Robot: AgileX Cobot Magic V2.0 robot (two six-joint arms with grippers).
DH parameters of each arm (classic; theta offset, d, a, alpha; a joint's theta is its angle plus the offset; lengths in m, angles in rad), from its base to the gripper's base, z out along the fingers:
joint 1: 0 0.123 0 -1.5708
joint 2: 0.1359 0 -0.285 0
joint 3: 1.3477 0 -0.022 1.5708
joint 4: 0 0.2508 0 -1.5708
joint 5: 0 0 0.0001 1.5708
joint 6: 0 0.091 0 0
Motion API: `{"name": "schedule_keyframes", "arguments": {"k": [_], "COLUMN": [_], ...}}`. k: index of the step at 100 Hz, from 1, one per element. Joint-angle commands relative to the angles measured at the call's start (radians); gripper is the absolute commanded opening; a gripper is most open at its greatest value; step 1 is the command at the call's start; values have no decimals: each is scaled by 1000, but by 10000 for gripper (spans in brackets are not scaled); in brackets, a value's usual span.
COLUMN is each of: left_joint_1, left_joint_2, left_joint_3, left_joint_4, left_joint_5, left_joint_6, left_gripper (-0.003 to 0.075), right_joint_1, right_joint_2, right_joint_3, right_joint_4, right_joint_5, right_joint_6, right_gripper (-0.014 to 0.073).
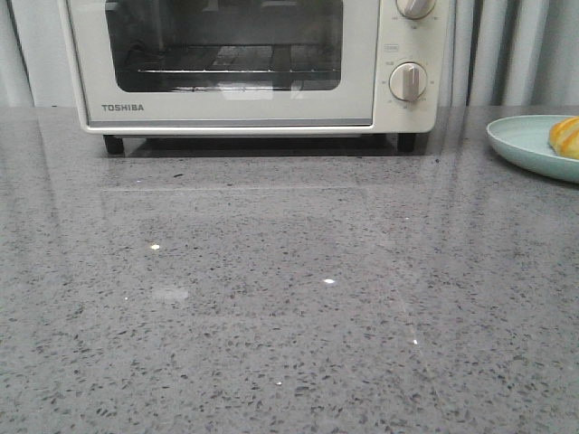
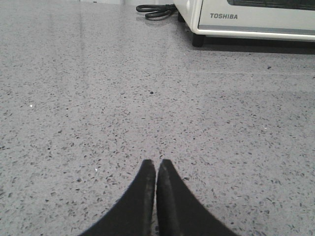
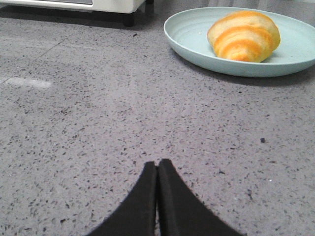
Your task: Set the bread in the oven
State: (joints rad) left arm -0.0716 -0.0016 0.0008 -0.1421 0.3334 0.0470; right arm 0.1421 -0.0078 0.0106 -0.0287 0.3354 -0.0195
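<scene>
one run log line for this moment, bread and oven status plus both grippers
bread: on plate, right of oven | oven: door closed | left gripper: shut, empty, over counter | right gripper: shut, empty, short of plate

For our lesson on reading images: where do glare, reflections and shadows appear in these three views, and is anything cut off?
Front view: small bright glints on the speckled countertop, a reflection in the oven door glass, dark shadow beneath the oven; the plate and bread are cropped at the edge. Left wrist view: a pale sheen on the far countertop. Right wrist view: a soft white glare patch, and a shadow under the plate rim.
</scene>
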Motion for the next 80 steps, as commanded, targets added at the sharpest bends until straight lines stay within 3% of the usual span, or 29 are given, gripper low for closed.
{"name": "schedule_keyframes", "arguments": {"k": [1,62,80], "left_joint_1": [3,3,3], "left_joint_2": [-26,-26,-26], "left_joint_3": [23,23,23], "left_joint_4": [-11,-11,-10], "left_joint_5": [-61,-61,-76], "left_joint_6": [-9,-9,0], "left_gripper": [-21,-21,-21], "right_joint_1": [1,1,1], "right_joint_2": [-21,-21,-21], "right_joint_3": [26,26,24], "right_joint_4": [0,0,-4], "right_joint_5": [-20,-23,-169], "right_joint_6": [-3,-3,-3], "right_gripper": [-48,-48,-48]}}
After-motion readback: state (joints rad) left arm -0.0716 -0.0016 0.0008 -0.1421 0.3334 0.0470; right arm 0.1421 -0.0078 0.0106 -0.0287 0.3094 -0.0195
